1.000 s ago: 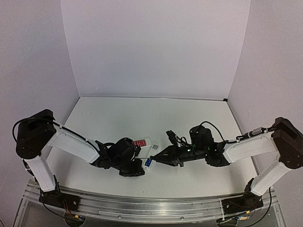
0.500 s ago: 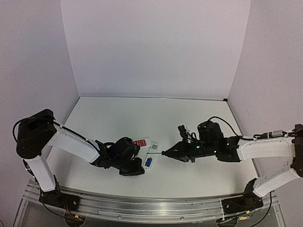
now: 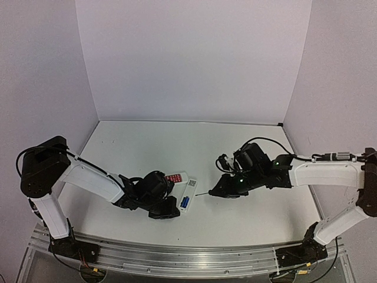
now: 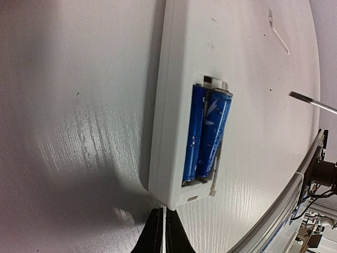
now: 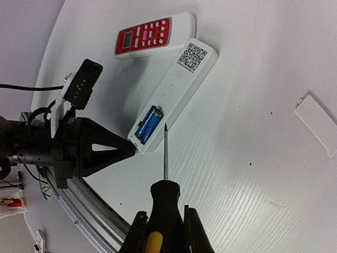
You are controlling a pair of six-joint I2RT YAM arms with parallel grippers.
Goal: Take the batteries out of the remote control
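- The remote control (image 5: 176, 95) is laid back-up on the table (image 5: 253, 174), QR sticker up, with the compartment uncovered at the end nearest the left gripper (image 4: 162, 234).
- The batteries (image 4: 207, 134) are seen side by side in that compartment. One is seated, the other is tilted up at one end, and none is out.
- The left gripper is closed to a point with nothing held. Its tip is butted against the remote's battery end, apparently as a stop.
- The right gripper (image 5: 165, 232) is clamped on the screwdriver (image 5: 165, 195) handle. The blade tip is in the air, clear of the remote.
- Step judged: the first cell is to be pried out, so the task is partly done.
- The tip should be slid under one end of the nearer cell and levered up gently, not stabbed.
- The push should be aimed toward the left gripper's stop, so the remote is not shoved away.
- Risk: the blade slips and the remote is spun into the red-faced remote (image 5: 152, 36) just beside its far end.
- A white flat piece (image 5: 316, 124), likely the cover, is lying well apart.
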